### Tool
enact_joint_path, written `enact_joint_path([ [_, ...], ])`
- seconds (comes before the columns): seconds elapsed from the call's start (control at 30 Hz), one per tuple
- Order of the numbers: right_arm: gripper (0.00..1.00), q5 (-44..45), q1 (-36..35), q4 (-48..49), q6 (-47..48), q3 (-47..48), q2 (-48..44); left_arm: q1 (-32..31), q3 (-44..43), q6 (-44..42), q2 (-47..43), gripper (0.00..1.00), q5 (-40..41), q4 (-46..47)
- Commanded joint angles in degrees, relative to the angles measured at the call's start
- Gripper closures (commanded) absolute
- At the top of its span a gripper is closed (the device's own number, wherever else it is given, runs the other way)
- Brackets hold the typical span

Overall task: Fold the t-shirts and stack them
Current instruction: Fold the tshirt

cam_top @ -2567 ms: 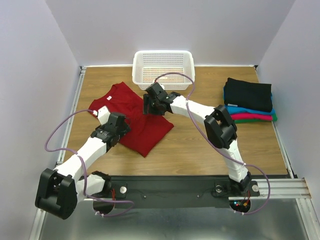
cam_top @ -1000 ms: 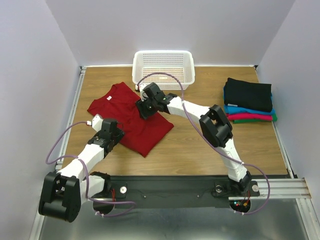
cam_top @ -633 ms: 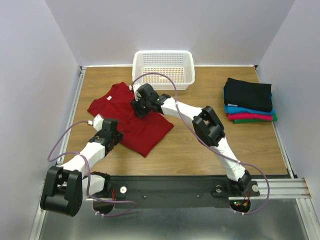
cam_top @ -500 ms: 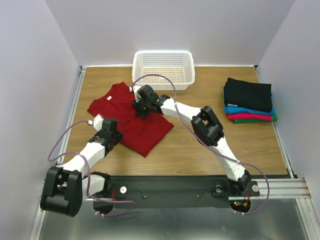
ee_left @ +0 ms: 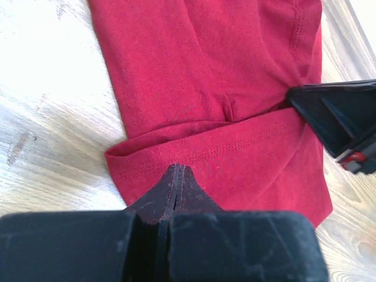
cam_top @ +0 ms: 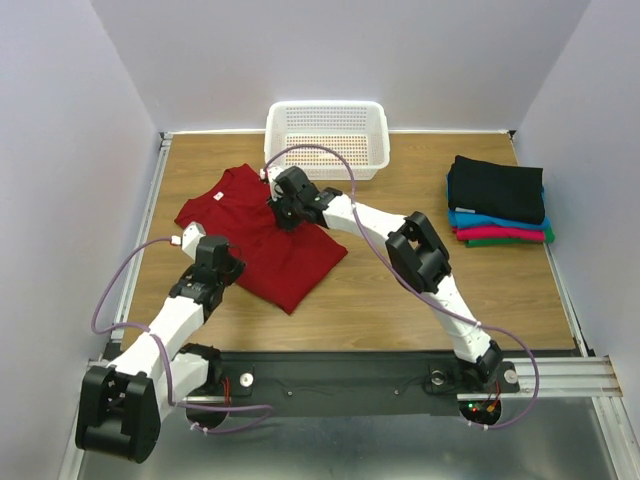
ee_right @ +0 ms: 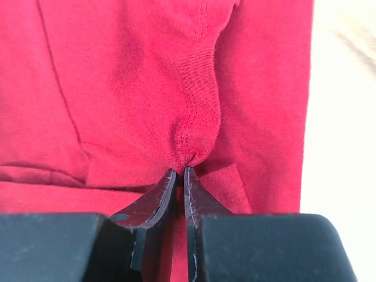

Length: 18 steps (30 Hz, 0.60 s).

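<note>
The dark red t-shirt lies spread on the left half of the wooden table. My left gripper is at its near-left edge. In the left wrist view the jaws are shut on the hem, which curls over itself. My right gripper sits on the shirt's upper middle. In the right wrist view the jaws pinch a bunched stitched seam of the red cloth. Folded t-shirts are stacked at the right, with black on top of bright blue, magenta and green.
A white perforated basket stands at the back middle of the table, just behind my right gripper. The right gripper's black body shows at the right of the left wrist view. Grey walls close off the back and both sides.
Both grippers have closed on the red shirt. The right gripper slid left across the shirt before pinching. The left arm shifted slightly, and its gripper stays at the hem.
</note>
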State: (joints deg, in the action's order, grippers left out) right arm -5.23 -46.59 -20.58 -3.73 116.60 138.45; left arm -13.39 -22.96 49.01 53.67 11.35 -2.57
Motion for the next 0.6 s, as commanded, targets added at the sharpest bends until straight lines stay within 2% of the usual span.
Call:
enact_joint_path([
  [0.0,0.86,2.5,-0.3,1.8,-0.9,-0.4,-6.8,0.3,-0.9,0.1,-0.8,1.00,2.0,-2.6],
  [0.03,0.87,2.6,-0.3,1.9,-0.9,-0.8,-7.1,0.3,-0.9,0.6,-0.5,1.00,2.7,-3.6],
  [0.07,0.87,2.9,-0.3,1.9,-1.3,-1.5,-7.4,0.3,-0.6,1.9,0.1,0.93,3.9,-5.2],
  [0.1,0.87,2.9,-0.3,1.9,-1.5,-1.7,-7.4,0.3,-0.6,2.0,0.1,0.93,4.2,-5.5],
  [0.13,0.89,3.3,-0.3,1.9,-1.5,-2.0,-7.7,0.3,-0.1,2.1,0.5,0.74,4.2,-5.0],
  [0.17,0.97,3.7,-0.3,1.9,-2.0,-2.1,-7.8,0.3,0.2,2.4,0.8,0.74,3.9,-4.7],
  [0.2,0.99,4.9,-0.3,1.9,-2.4,-1.7,-7.6,0.3,0.7,2.5,1.3,0.72,3.7,-4.2],
  [0.27,0.96,4.9,-0.2,1.9,-2.0,-1.7,-7.8,0.4,0.9,2.4,1.9,0.67,2.7,-3.0],
  [0.33,0.91,3.5,-0.3,1.9,-0.9,-1.8,-7.7,0.4,0.9,2.3,2.9,0.57,2.5,-2.4],
  [0.4,0.90,2.7,-0.3,1.9,-0.8,-1.7,-7.0,0.4,1.1,2.3,3.8,0.56,2.8,-1.9],
  [0.57,0.80,3.8,-0.3,1.8,-0.9,-0.7,-4.5,0.5,1.4,2.3,7.3,0.54,2.6,-0.5],
])
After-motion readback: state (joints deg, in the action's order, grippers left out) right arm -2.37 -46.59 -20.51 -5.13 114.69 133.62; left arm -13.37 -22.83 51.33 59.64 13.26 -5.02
